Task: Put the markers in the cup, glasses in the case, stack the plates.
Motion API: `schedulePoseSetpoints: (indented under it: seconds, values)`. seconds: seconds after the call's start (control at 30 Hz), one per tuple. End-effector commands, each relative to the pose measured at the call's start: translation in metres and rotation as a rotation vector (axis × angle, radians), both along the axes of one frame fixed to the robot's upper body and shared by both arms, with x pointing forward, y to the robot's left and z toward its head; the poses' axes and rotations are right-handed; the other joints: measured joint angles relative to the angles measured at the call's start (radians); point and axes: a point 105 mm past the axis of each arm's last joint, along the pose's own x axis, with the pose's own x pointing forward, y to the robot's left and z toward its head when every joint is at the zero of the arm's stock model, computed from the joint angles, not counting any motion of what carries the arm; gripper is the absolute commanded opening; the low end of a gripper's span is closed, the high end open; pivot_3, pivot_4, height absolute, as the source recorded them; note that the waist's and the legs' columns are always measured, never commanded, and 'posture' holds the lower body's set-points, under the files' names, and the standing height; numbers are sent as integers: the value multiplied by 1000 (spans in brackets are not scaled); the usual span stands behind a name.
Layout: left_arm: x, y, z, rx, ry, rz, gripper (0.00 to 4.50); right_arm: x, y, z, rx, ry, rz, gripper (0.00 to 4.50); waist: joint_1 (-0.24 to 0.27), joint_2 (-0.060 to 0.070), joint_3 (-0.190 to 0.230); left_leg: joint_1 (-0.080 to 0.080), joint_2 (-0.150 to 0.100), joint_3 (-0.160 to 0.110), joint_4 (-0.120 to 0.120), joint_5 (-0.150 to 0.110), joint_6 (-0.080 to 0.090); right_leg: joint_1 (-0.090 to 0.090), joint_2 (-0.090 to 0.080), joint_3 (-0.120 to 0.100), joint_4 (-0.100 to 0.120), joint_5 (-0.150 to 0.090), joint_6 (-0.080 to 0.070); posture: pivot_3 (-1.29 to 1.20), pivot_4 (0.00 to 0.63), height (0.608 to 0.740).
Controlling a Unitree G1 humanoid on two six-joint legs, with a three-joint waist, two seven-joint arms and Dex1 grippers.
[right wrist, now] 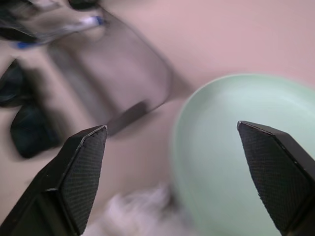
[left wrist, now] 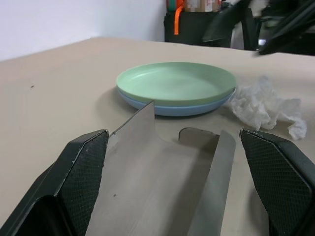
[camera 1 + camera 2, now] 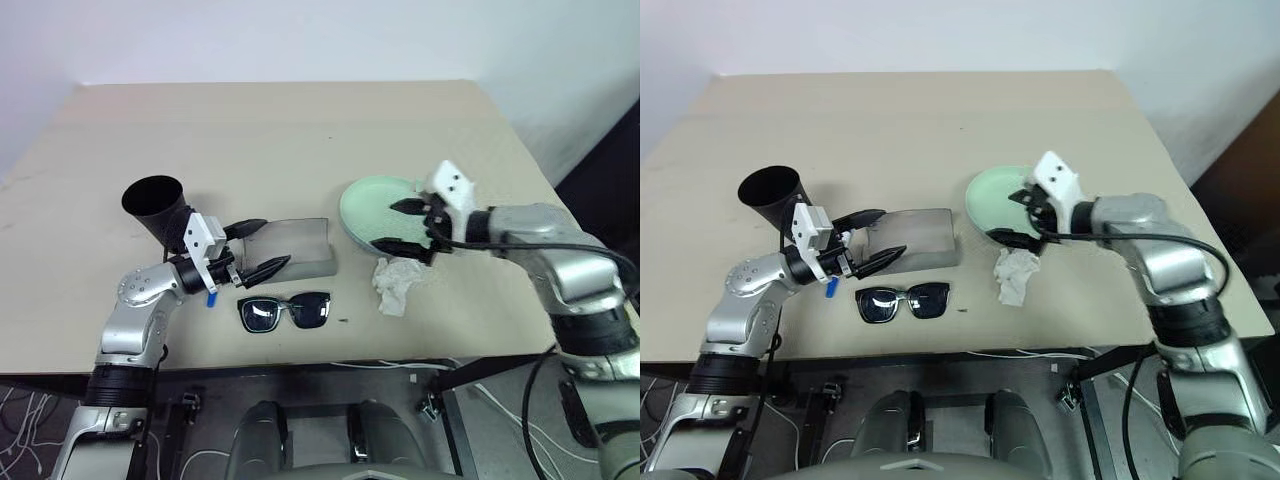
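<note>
Both end effectors stand with fingers spread, holding nothing. Nearest on the desk [image 3: 300, 110] lie the glasses [image 3: 285, 312], with a crumpled tissue [image 3: 398, 283] to their right. Behind them, the left end effector [image 3: 258, 248] hovers over the grey case [image 3: 290, 250], a blue-capped marker [image 3: 212, 297] beneath its wrist. Farther back the right end effector [image 3: 405, 225] hangs over the 2 stacked plates [image 2: 177, 88], mint on blue. The black cup [image 3: 157, 205] leans behind the left wrist.

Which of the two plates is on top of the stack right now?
The mint green plate is on top. The light blue plate lies beneath it, showing as a blue band under the green rim.
</note>
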Motion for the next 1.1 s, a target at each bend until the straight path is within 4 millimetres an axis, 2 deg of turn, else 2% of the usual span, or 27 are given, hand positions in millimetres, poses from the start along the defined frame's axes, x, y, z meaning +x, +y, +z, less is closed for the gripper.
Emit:
schedulePoseSetpoints:
  seconds: [0.03, 0.1, 0.2, 0.43, 0.7, 0.8, 0.87, 1.1]
  values:
    - [0, -1, 8, 5, -43, -8, 4500, -15, -3, 2, 17, 5, 19, 4492, -5, 0, 0, 0, 0, 0, 0, 0, 0, 0, 0, 0, 0, 0, 0, 0, 150, 726]
    - [0, 0, 8, 4, -44, -8, 4500, -19, -6, -4, 26, 25, 4, 4492, -8, 0, 0, 1, 0, 0, 0, 0, 0, 0, 0, 0, 1, 0, 0, 0, 150, 726]
    - [1, 0, 7, 9, -41, -12, 4500, -16, -13, -25, -32, 36, -53, 4492, -6, 0, 0, 3, 0, -1, 0, 0, 0, 1, 1, 1, 1, -1, -2, 0, 150, 726]
    - [4, -1, 10, 8, -50, -15, 4500, -11, -12, -51, -70, 65, -91, 4492, -4, 0, 0, 3, 0, 0, 1, 0, 0, 2, 0, 1, 1, -1, -3, 0, 150, 726]
    - [2, 0, 7, 14, -51, -13, 4500, -5, 1, -67, -69, 107, -77, 4492, -4, 0, 0, 3, 0, 0, 1, 0, 0, 1, 1, 1, 1, -1, -2, 0, 150, 726]
    - [2, 1, 6, 15, -52, -10, 4500, -1, 0, -70, -102, 95, -90, 4492, -4, 0, 0, 3, 0, 0, 1, 0, 0, 1, 1, 1, 1, -1, -2, 0, 150, 726]
    - [3, 1, 6, 14, -53, -6, 4500, -1, 0, -70, -114, 78, -79, 3934, -3, 0, 0, 2, 0, 0, 1, 0, 0, 1, 1, 1, 1, -1, -2, 0, 150, 726]
    - [3, 1, 6, 9, -55, 1, 4500, -5, 1, -55, -87, 38, -42, 1489, -3, 0, 0, 2, 0, 0, 1, 0, 0, 1, 1, 1, 1, -1, -2, 0, 150, 726]
